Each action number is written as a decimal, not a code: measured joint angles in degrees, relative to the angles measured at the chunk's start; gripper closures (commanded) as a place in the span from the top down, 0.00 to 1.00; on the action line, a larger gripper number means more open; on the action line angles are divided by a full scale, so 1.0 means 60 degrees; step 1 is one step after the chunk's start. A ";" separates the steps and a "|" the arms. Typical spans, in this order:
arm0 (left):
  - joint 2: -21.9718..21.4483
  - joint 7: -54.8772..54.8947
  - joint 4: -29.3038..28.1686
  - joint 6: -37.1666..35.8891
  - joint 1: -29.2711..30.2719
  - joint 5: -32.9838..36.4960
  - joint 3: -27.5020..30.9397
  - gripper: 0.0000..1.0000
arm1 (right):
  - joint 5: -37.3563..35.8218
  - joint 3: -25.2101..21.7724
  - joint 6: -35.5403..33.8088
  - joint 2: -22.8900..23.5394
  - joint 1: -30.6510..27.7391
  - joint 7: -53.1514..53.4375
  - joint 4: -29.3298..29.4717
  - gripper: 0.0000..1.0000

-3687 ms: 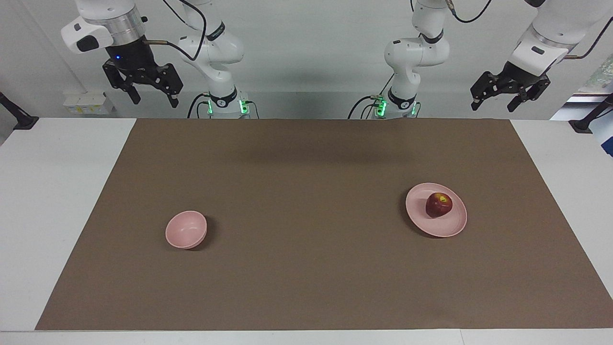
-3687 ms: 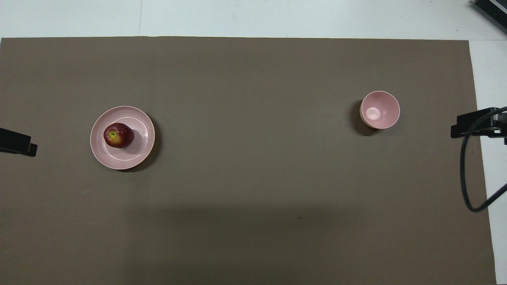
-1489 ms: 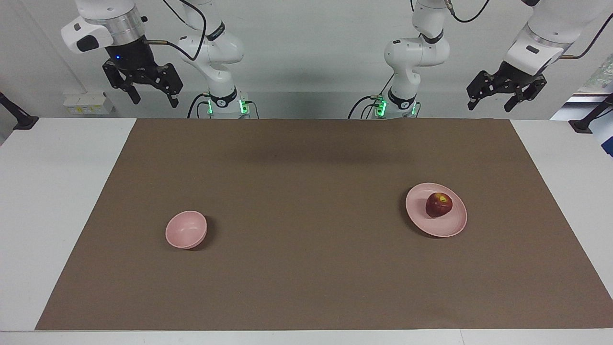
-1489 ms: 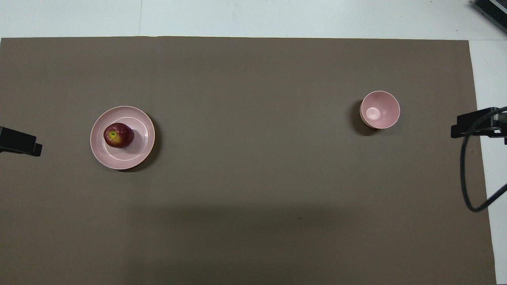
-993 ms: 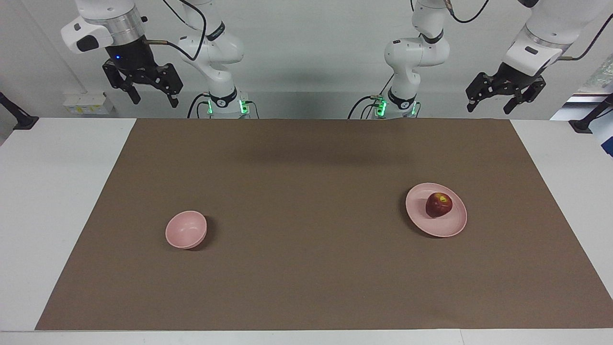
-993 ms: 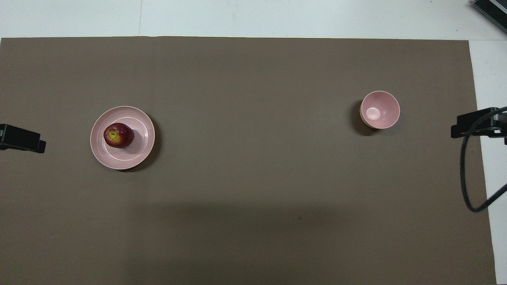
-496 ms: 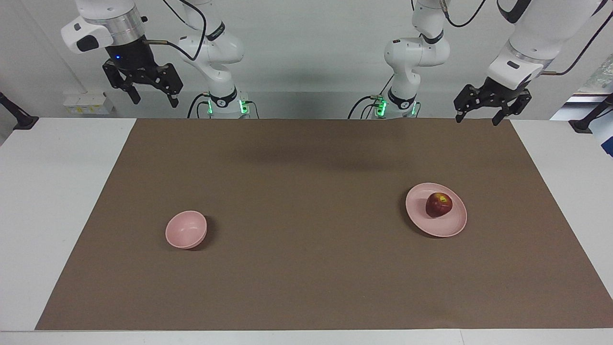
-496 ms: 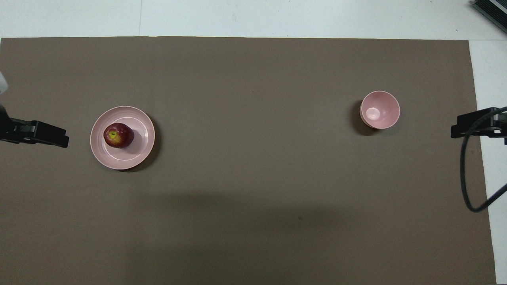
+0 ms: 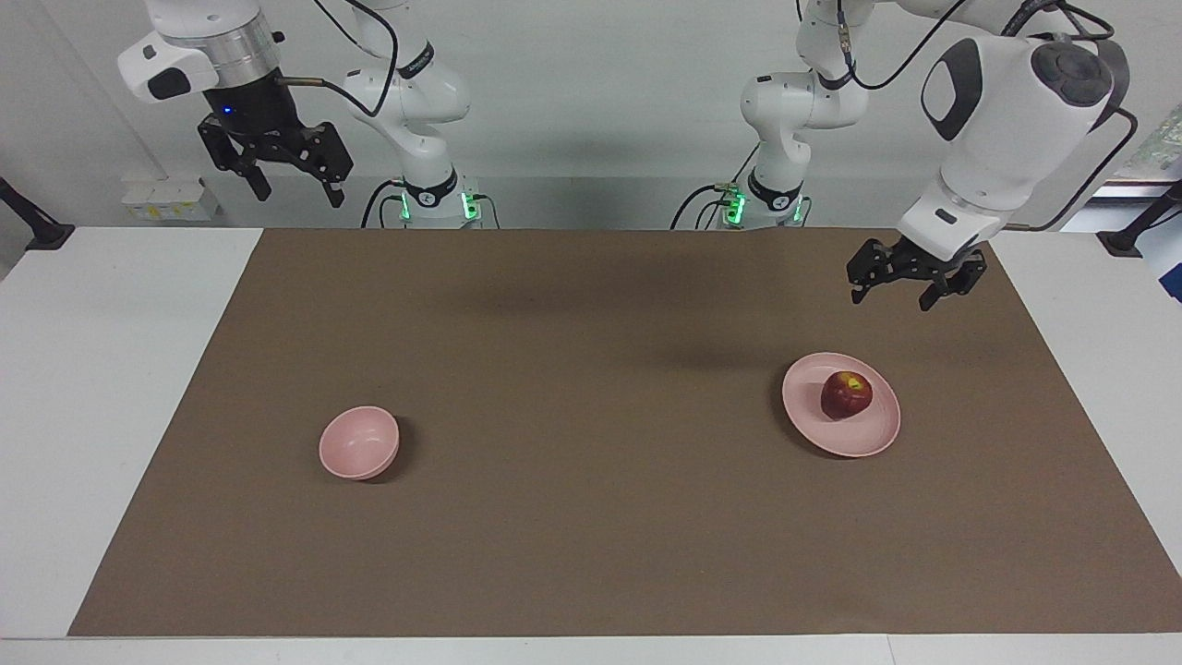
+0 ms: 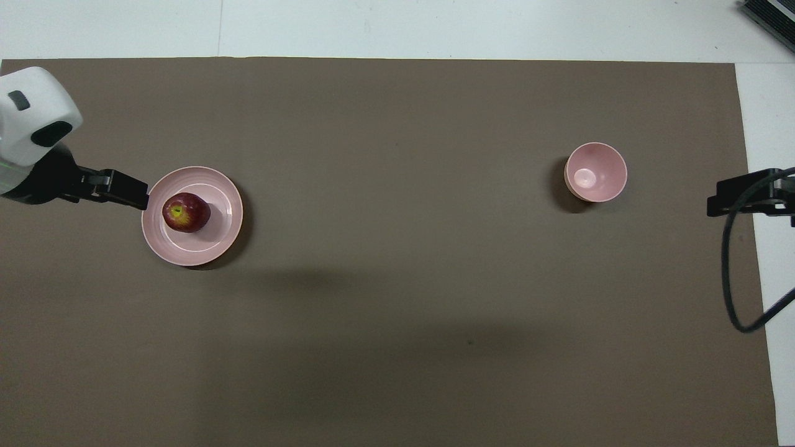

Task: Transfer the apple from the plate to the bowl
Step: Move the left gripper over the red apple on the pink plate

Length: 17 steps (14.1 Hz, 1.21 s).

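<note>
The dark red apple [image 9: 846, 394] [image 10: 186, 212] sits on the pale pink plate [image 9: 871, 437] [image 10: 211, 245] toward the left arm's end of the table. The small pale pink bowl [image 9: 359, 442] [image 10: 595, 172] stands empty toward the right arm's end. My left gripper [image 9: 891, 296] [image 10: 133, 194] is open and empty, up in the air over the brown mat beside the plate, apart from the apple. My right gripper [image 9: 291, 187] is open and empty, high over the table's edge at its own end; the right arm waits.
A brown mat [image 9: 591, 517] covers most of the white table [image 9: 111, 369]. A black cable and mount [image 10: 745, 248] show at the right arm's end in the overhead view.
My left arm has swung down and in from its raised rest toward the plate. The apple, plate, bowl and right arm have not moved.
</note>
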 measured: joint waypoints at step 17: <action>0.1396 0.0081 -0.3066 0.5049 0.0185 0.0000 0.0167 1.00 | 0.0000 0.0000 0.0000 0.0000 0.0000 0.0000 0.0000 1.00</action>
